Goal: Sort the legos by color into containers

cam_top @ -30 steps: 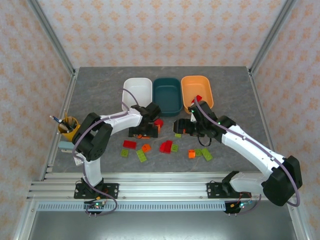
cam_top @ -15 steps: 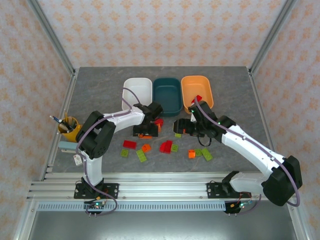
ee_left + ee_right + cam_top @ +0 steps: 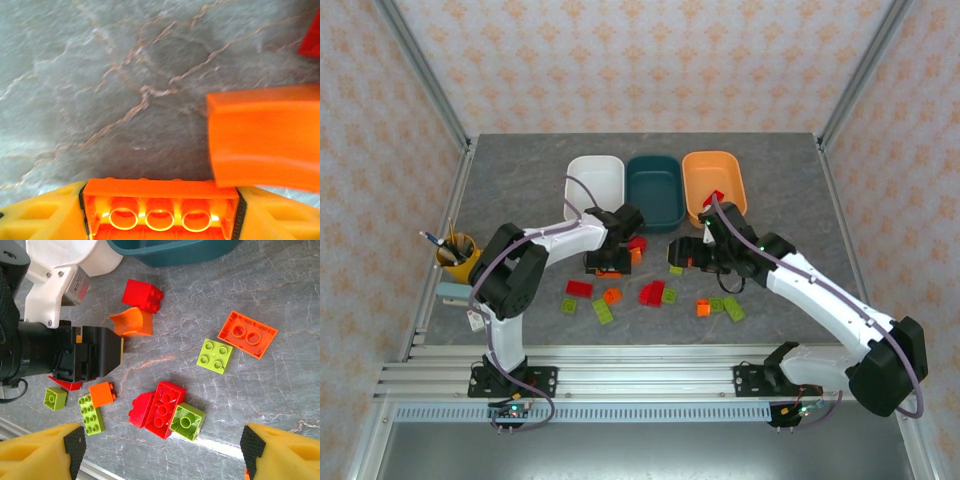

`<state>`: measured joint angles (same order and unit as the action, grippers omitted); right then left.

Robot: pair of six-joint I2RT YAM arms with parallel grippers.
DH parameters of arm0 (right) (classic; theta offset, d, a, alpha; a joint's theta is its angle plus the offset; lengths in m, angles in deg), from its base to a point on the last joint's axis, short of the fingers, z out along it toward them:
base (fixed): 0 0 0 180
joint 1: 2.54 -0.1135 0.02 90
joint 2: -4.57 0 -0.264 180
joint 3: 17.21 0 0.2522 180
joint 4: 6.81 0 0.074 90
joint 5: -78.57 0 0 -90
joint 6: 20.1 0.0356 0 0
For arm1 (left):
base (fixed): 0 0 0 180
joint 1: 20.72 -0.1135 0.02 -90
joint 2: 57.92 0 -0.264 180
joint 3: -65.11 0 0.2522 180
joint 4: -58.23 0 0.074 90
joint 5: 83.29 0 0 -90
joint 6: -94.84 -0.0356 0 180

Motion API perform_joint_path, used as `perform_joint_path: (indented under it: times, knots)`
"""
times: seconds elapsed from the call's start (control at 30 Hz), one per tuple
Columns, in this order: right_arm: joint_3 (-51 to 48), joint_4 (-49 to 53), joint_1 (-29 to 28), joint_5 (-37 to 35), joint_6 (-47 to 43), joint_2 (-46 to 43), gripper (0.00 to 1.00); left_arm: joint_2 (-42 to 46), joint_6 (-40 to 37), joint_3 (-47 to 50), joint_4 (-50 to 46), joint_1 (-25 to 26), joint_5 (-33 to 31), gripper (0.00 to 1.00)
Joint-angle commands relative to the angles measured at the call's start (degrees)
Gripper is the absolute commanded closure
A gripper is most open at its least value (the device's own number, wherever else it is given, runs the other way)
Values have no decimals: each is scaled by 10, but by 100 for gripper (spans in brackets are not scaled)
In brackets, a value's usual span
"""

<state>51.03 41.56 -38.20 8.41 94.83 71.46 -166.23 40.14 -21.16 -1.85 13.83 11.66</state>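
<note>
Left gripper was found clamped on an orange brick at the table, beside a curved orange piece; a straight lift clear of it, then carriage to the orange bin, was judged advisable.

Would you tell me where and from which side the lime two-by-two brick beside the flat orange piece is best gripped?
Probably from straight above: the lime brick lies studs up. Pinch the two flat side walls not facing the flat orange piece; bare table borders both.
</note>
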Motion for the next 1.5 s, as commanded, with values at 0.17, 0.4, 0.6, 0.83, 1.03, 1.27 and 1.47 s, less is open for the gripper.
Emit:
perform_joint_path:
  times: [0.17,0.4,0.6,0.83,1.03,1.27,1.47]
  knots:
    - [42,-3,-3,-21,12,-18,18,90,3,-37,-105,-3,-44,35]
    - [79,-69,-3,-37,42,-7,18,66,-36,-168,-157,-72,-43,35]
    - [93,-159,-3,-61,77,31,17,-49,-74,-324,-187,-136,-36,35]
    - [133,-185,-2,-78,78,71,16,-191,-88,-480,-209,-181,-33,35]
    - [138,-147,-2,-75,77,80,16,-273,-89,-551,-202,-194,-13,30]
    - [135,-87,3,-96,72,68,16,-288,-82,-564,-202,-194,0,18]
    - [134,-29,11,-129,59,43,17,-245,-78,-579,-206,-193,-1,14]
